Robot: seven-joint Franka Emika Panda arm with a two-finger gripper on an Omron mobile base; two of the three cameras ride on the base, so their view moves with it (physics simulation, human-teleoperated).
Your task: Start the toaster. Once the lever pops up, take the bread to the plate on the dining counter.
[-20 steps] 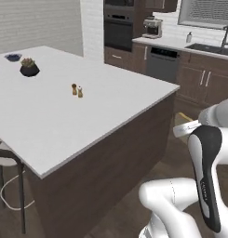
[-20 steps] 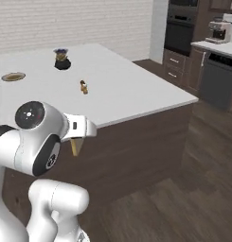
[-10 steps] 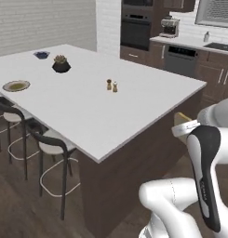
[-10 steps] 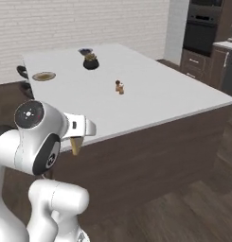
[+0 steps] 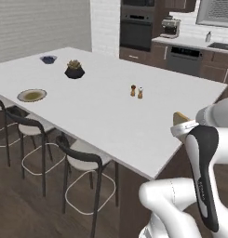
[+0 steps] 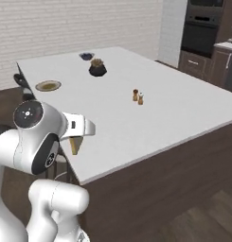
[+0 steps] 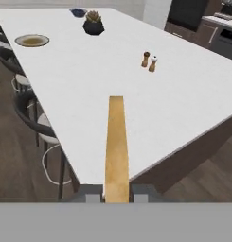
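Note:
My gripper [image 7: 116, 194] is shut on the bread [image 7: 116, 144], a pale tan slice seen edge-on and sticking out ahead of the fingers. The gripper [image 5: 182, 125] hangs off the near corner of the dining counter [image 5: 101, 109], and the bread [image 5: 180, 117] pokes out of it. From the other side the bread [image 6: 75, 144] hangs under the gripper [image 6: 76, 137]. The olive plate [image 5: 31, 95] lies near the counter's far left edge, well away from the gripper; it shows too as the plate [image 6: 48, 86] and the plate [image 7: 31, 40]. The toaster is out of view.
Salt and pepper shakers [image 5: 137, 91] stand mid-counter. A black plant pot [image 5: 74, 69] and a small berry bowl [image 5: 49, 59] sit behind the plate. Dark stools [image 5: 83, 160] line the counter's left side. Wall ovens [image 5: 136, 28] and cabinets stand at the back.
The whole picture has shifted as the base drives around the island; the plate and stools have come into view. The bread stays in the shut gripper.

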